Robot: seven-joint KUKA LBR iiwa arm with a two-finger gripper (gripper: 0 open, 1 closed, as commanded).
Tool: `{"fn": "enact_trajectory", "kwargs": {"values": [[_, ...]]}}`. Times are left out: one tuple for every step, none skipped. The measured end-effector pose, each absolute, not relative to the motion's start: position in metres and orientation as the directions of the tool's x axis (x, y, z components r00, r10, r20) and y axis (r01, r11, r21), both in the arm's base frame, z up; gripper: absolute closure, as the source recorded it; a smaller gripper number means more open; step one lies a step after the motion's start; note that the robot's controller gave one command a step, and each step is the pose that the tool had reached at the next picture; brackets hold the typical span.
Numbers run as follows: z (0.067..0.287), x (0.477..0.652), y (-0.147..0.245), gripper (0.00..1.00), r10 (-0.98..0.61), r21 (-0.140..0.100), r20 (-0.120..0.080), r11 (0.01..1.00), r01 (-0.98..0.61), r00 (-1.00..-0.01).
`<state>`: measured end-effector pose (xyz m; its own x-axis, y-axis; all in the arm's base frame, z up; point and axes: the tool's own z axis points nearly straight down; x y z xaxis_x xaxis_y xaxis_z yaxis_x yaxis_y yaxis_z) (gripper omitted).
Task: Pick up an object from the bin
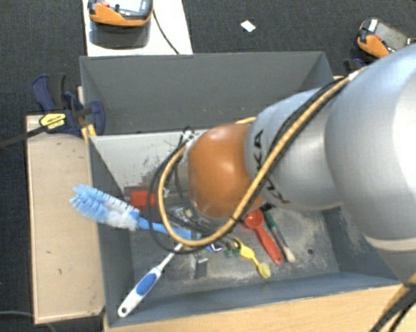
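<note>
My gripper [181, 221] sits low in the middle of the bin, mostly hidden under the arm's orange cover. A blue bottle brush [100, 206] leans over the bin's left wall, and its thin blue handle runs right under the gripper. A blue and white toothbrush [142, 289] lies slanted at the front left, its upper end close below the gripper. Beside the gripper on the left lies a small red thing [140, 198].
To the gripper's right lie a red spoon-like tool [265, 237], a yellow piece [256, 261], a green stick [271, 225] and a white stick [284, 247]. The arm covers the bin's centre and right. The walls slope steeply.
</note>
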<state>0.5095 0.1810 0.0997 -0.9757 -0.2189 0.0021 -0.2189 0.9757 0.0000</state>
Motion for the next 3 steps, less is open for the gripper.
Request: {"fn": "enact_trajectory", "kwargs": {"values": [[0.070,0.499,0.201,0.00,-0.140,0.001,-0.018,0.990,-0.140,-0.990],[0.072,0.489,0.242,1.00,-0.510,-0.004,-0.017,0.860,-0.510,-0.860],[0.072,0.489,0.242,1.00,-0.509,-0.004,-0.016,0.861,-0.509,-0.861]]}}
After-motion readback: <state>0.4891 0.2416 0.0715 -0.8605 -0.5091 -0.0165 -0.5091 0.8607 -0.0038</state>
